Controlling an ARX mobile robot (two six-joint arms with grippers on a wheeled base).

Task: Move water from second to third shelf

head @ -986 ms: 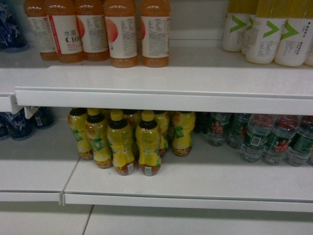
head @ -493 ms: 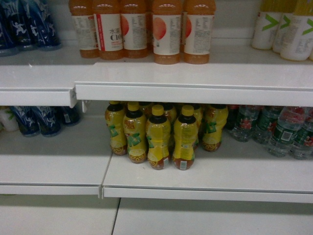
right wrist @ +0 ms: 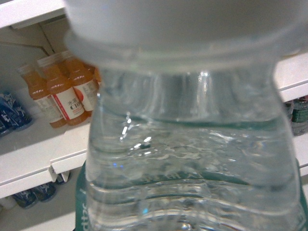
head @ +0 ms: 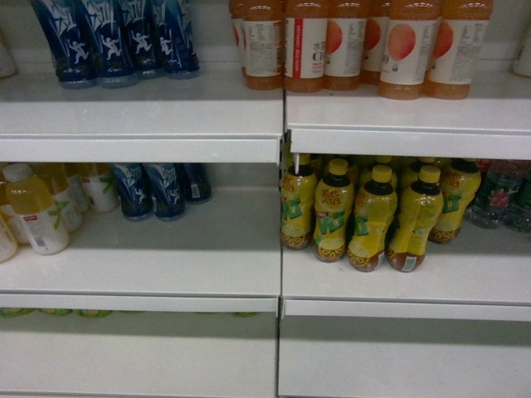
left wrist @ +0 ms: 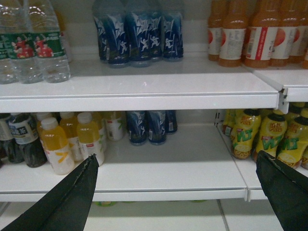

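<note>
The water [right wrist: 192, 159], a clear ribbed bottle with a white cap and the edge of a dark green label, fills the right wrist view. It sits so close that the right gripper's fingers are hidden behind it, and it appears held off the shelves. More water bottles with green labels stand on the upper shelf at the left [left wrist: 33, 43] and at the far right of the middle shelf [head: 498, 195]. My left gripper [left wrist: 176, 159] is open, its dark fingers [left wrist: 72, 197] wide apart before a bare stretch of shelf [left wrist: 183, 159]. Neither gripper shows in the head view.
Yellow-wrapped bottles [head: 373, 215] crowd the middle shelf right of the shelf joint. Orange drinks [head: 348, 46] and blue bottles [head: 116, 37] stand on the shelf above. More blue bottles [head: 158, 191] and pale yellow drinks [head: 33, 211] stand on the left half of the middle shelf [head: 166, 249].
The head view has swung left: yellow and orange bottles have slid rightward in the frame, and the blue bottles and the left shelf section have come more fully into view.
</note>
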